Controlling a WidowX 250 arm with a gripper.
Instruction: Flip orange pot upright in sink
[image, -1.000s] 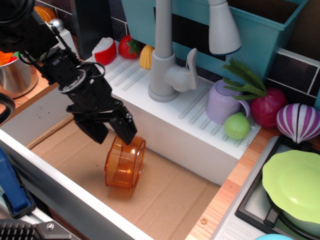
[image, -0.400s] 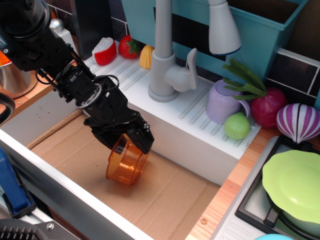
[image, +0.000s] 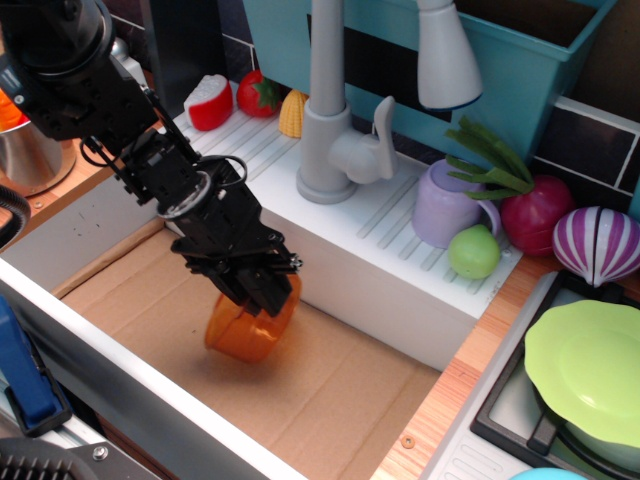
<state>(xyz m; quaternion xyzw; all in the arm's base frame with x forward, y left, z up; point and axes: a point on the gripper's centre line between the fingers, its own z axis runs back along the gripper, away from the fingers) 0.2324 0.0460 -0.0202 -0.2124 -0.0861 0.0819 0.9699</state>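
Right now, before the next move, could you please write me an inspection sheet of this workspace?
Surface: sink, brown floor, white walls.
Job's things: orange pot, tilted, still on the floor.
Clutter: lilac mug, green fruit, red onion, striped onion, green plate, steel pot.
Grippers: gripper shut on the pot's rim.
Cables: black wires looped on the arm.
Surroundings: faucet, teal bin, dark tiled wall.
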